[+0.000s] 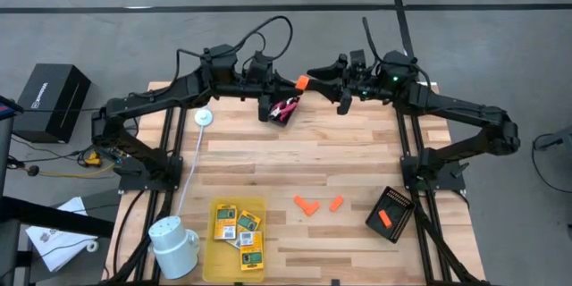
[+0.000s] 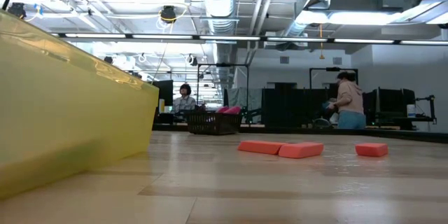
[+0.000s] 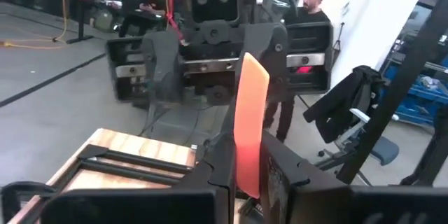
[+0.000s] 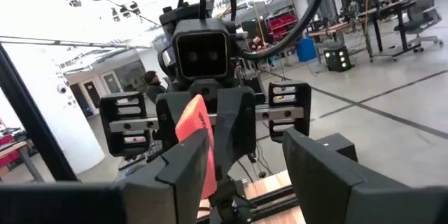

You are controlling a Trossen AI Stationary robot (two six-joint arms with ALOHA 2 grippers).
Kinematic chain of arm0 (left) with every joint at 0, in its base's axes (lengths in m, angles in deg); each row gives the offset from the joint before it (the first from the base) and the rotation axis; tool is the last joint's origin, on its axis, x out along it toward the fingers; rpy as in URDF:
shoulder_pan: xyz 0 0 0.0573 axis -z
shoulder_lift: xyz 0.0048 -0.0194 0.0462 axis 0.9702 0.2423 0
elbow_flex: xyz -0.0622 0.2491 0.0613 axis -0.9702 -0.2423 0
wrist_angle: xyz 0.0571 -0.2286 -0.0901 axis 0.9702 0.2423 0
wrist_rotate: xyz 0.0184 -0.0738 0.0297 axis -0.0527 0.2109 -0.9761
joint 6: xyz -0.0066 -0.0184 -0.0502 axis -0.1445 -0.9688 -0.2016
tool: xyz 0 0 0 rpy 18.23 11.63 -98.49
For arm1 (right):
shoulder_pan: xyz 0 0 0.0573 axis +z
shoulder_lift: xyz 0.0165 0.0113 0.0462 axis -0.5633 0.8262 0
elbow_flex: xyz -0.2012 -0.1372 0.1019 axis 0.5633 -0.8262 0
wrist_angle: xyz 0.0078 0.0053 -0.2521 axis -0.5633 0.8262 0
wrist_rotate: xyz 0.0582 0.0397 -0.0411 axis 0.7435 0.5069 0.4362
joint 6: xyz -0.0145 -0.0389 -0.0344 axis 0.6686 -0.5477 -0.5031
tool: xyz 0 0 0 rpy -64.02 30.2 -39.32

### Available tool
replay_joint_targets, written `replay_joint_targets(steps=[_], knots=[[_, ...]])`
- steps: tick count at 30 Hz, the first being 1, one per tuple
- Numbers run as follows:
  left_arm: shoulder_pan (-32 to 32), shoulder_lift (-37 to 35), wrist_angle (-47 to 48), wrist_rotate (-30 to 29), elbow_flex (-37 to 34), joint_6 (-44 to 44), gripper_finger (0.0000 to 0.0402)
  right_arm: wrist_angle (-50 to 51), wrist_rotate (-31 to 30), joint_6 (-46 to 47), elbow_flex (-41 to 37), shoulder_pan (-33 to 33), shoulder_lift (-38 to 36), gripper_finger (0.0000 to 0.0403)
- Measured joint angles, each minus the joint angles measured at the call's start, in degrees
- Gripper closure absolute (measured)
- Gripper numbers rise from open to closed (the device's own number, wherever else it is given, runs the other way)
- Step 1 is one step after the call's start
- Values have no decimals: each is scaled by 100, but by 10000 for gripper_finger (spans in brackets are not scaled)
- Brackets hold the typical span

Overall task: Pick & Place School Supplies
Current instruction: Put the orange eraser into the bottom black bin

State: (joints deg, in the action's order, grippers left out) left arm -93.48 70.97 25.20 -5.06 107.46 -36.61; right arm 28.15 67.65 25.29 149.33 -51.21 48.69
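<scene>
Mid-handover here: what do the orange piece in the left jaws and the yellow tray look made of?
Orange piece: seems a matte, opaque slab, perhaps rubber or foam; flat faces without glare, soft edges. Held between the left gripper jaws.
Yellow tray: looks like translucent glossy plastic; light passes through its wall and the surface shines.

a: the high view is looking straight down on the whole table (image 1: 295, 156); the low view is sitting at tabletop level, facing the room.
b: both wrist views are facing each other closely, sharing the orange piece (image 3: 248, 122).
</scene>
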Motion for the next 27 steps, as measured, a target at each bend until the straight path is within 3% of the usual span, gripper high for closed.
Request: replay_joint_targets(steps=[10, 27], knots=[[-500, 20, 63, 13, -9, -57, 377, -90, 207, 4, 2, -202, -94, 218], [-61, 170, -483, 149, 1, -332, 377, -55, 207, 138, 2, -198, -92, 222]])
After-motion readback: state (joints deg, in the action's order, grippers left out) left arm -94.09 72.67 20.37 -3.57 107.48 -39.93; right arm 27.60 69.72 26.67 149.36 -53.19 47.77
